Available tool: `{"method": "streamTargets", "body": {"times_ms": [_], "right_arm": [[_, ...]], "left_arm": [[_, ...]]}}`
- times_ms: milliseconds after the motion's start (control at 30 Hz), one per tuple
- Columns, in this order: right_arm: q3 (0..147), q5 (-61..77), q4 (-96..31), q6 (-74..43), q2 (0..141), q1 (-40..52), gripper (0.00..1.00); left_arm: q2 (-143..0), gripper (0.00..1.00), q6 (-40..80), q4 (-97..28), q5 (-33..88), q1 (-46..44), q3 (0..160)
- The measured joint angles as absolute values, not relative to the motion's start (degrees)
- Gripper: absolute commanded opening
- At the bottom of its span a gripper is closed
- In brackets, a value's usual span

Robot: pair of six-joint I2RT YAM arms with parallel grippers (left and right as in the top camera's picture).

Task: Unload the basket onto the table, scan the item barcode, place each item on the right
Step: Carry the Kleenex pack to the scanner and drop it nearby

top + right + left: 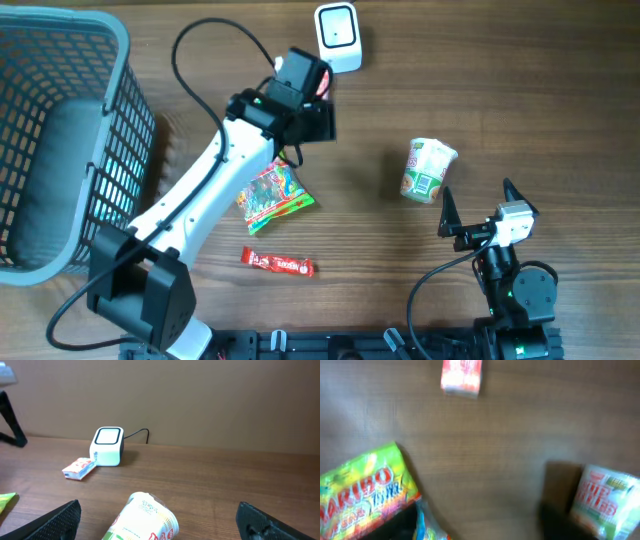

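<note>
Table (pixel 400 80) wood-grain — crinkly Haribo bag (pixel 275 192), tapered cup (pixel 428 170) on side; R gripper (pixel 478 200) spread, L gripper (pixel 308 80) can't tell.

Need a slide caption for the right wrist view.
Right wrist view: open right gripper faces a noodle cup lying on its side; white scanner and a small packet sit beyond.

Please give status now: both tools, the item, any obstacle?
Left tool open, holding nothing. Right tool open, empty. Red-white packet flat on table beside scanner. Cup on its side before right tool.
</note>
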State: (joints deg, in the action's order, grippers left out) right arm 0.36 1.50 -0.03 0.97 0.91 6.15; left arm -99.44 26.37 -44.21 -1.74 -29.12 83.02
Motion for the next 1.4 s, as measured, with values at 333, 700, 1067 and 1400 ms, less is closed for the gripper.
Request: {"method": "streamTargets", "body": {"times_ms": [333,700,1067,1400], "right_arm": [[0.4,1.5,-0.1,1.0,0.9,6.2,1.0],[0.4,1.5,0.0,1.0,0.9,6.2,1.0],[0.4,1.5,0.0,1.0,0.9,6.2,1.0],[0.4,1.5,0.0,1.0,0.9,6.2,1.0]], "left_arm": [[-106.1,0.89,17.1,-25.5,-1.6,-24.0,84.2],[-123.7,0.94,16.1,-2.0,-1.6,-23.4,84.4],[-128.9,0.53,15.6,-4.3,-2.6,-23.5,85.0],[-123.3,0.58,15.6,-28.9,-2.9,-26.4,85.6]]}}
